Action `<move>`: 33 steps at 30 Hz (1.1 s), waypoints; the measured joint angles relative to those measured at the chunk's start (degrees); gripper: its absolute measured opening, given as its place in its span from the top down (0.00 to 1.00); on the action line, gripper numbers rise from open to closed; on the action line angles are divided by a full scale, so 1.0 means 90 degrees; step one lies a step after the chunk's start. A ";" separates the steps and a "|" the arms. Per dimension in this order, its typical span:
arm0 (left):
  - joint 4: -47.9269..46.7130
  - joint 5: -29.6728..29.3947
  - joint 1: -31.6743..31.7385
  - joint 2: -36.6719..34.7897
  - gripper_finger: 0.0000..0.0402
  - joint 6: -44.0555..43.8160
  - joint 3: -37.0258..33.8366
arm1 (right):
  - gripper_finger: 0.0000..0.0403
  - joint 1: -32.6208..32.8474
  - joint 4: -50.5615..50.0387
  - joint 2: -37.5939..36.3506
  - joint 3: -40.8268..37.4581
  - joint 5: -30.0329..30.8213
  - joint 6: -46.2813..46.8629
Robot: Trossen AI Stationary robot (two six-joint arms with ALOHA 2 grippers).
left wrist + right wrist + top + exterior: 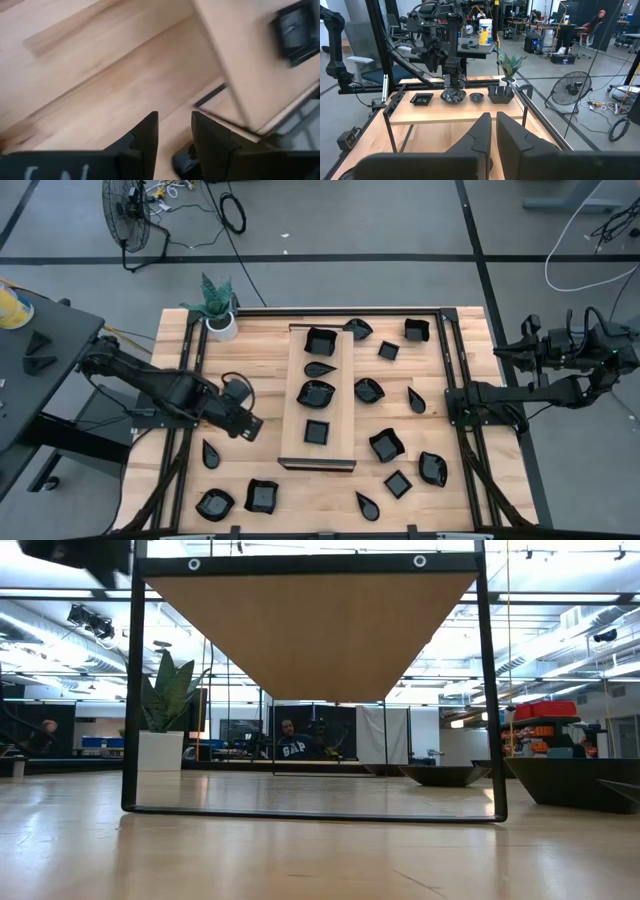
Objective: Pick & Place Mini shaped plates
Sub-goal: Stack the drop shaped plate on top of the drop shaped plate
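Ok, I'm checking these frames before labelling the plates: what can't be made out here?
Low view: the underside of the raised board fills the upper middle of the frame, hiding every plate on top of it.
Left wrist view: a square plate on the board is blurred and cut off by the picture's edge.
Left wrist view: a dark thing beyond the left hand is mostly hidden by its fingers, so it cannot be identified.

Long pale wooden board (pixel 318 398) at table centre carries four small glossy black dishes (pixel 316 393); others scattered both sides; potted plant (pixel 219 308) at far-left corner.
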 joint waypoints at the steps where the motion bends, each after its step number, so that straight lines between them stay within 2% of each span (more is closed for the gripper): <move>1: -0.0110 0.0006 -0.0061 0.0007 0.70 -0.0002 -0.0007 | 0.92 -0.0002 0.0000 0.0000 0.0000 0.0000 0.0000; 10: -0.0494 -0.0026 -0.0671 0.0402 0.70 -0.0604 -0.0007 | 0.92 -0.0002 0.0000 0.0000 0.0002 0.0000 0.0002; 14: -0.0473 0.0083 -0.0909 0.0637 0.70 -0.1430 -0.0009 | 0.92 0.0000 0.0000 0.0000 0.0000 0.0000 0.0002; 22: -0.0473 0.0066 -0.1185 0.1227 0.70 -0.3725 -0.0009 | 0.92 -0.0002 0.0000 0.0000 0.0000 0.0000 0.0002; 27: -0.0476 0.0139 -0.1367 0.1648 0.70 -0.4381 -0.0009 | 0.92 -0.0001 -0.0002 0.0000 0.0000 0.0000 0.0000; 33: -0.0664 0.0685 -0.1514 0.2116 0.70 -0.4651 -0.0009 | 0.92 0.0000 0.0000 0.0000 0.0000 0.0000 0.0000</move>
